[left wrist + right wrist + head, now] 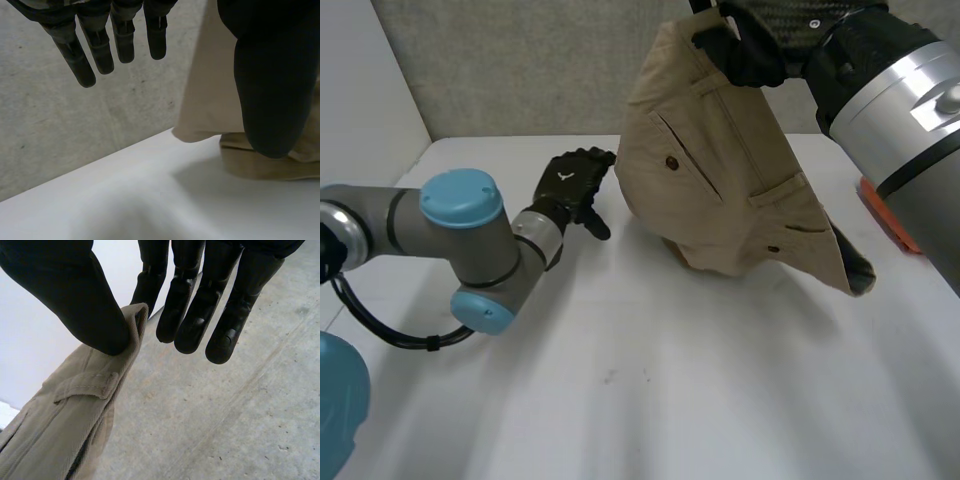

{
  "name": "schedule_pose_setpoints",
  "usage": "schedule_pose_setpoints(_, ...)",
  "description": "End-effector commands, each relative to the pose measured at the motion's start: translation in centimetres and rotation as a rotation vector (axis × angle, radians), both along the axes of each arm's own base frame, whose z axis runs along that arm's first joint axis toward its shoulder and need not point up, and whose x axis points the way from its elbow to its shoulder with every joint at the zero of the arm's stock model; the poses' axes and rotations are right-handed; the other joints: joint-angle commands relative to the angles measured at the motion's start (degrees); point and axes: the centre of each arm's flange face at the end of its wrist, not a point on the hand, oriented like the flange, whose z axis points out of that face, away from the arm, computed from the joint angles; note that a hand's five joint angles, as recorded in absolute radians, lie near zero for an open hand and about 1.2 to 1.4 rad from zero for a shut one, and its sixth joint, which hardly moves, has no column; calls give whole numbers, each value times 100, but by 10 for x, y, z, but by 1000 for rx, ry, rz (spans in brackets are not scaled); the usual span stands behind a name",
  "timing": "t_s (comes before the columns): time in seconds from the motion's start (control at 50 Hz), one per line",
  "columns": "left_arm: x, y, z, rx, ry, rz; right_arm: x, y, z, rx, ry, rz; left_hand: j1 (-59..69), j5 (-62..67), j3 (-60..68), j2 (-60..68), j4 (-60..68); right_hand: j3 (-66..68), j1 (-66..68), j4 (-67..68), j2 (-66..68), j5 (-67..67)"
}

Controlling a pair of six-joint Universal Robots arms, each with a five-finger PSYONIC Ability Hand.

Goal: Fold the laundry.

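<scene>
the right hand (pixel 750 45) pinches the tan shorts (pixel 730 170) by the waistband, thumb against finger; their hem hangs above the table (pixel 650 380). beside the shorts the left hand (pixel 570 185) is spread, empty. the cloth looks limp and light, probably best gripped at the waistband's other end.

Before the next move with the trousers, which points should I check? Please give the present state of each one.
1. Right hand pinches the trousers at the waistband, thumb against a finger: ok.
2. Left hand open, fingers straight, ready to take cloth: ok.
3. Left hand touching the trousers' edge: cannot tell.
4. Trousers spread flat for folding: not ok; they hang bunched, with the lower part hanging above the table.
5. Free table space in front of the trousers to lay them down: ok.
</scene>
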Motion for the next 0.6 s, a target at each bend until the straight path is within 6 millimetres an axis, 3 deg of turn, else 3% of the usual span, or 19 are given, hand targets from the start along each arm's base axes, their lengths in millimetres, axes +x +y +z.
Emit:
schedule_pose_setpoints(0.02, -18, 9, -11, 16, 14, -39, -7, 6, 6, 35, -25, 8, 512, 653, 545, 574, 581, 1227, 2302, 1167, 1279, 1348)
schedule_pose_setpoints(0.04, -21, 12, -13, 20, 12, -48, -8, 7, 6, 36, -26, 9, 846, 987, 879, 908, 915, 1227, 2302, 1167, 1279, 1348)
schedule_pose_setpoints(0.1, -23, 15, -16, 28, 9, -52, -9, 8, 6, 43, -22, 8, 3449, 3590, 3482, 3511, 3518, 1227, 2302, 1167, 1279, 1348)
schedule_pose_setpoints(0.14, -21, 16, -14, 29, 12, -45, -10, 8, 6, 44, -24, 4, 6334, 6475, 6367, 6397, 6404, 1227, 2302, 1167, 1279, 1348)
schedule_pose_setpoints(0.26, -9, 14, 8, -3, 19, 28, -15, 0, 5, 45, -19, -30, 6348, 6489, 6381, 6410, 6417, 1227, 2302, 1167, 1279, 1348)
schedule_pose_setpoints(0.34, 25, 3, 59, -94, 61, 201, -31, -23, 2, 66, -13, -108, 6348, 6489, 6381, 6410, 6417, 1227, 2302, 1167, 1279, 1348)
schedule_pose_setpoints(0.42, 54, 5, 95, -154, 67, 292, -47, -47, -8, 112, 3, -183, 6348, 6489, 6381, 6410, 6417, 1227, 2302, 1167, 1279, 1348)
schedule_pose_setpoints(0.5, 66, 25, 108, -180, -8, 302, -50, -58, -25, 196, 48, -203, 6348, 6489, 6381, 6410, 6417, 1227, 2302, 1167, 1279, 1348)
schedule_pose_setpoints(0.6, 75, 58, 94, -169, -182, 286, -48, -64, -50, 319, 140, -214, 6348, 6489, 6381, 6410, 6417, 1227, 2302, 1167, 1279, 1348)
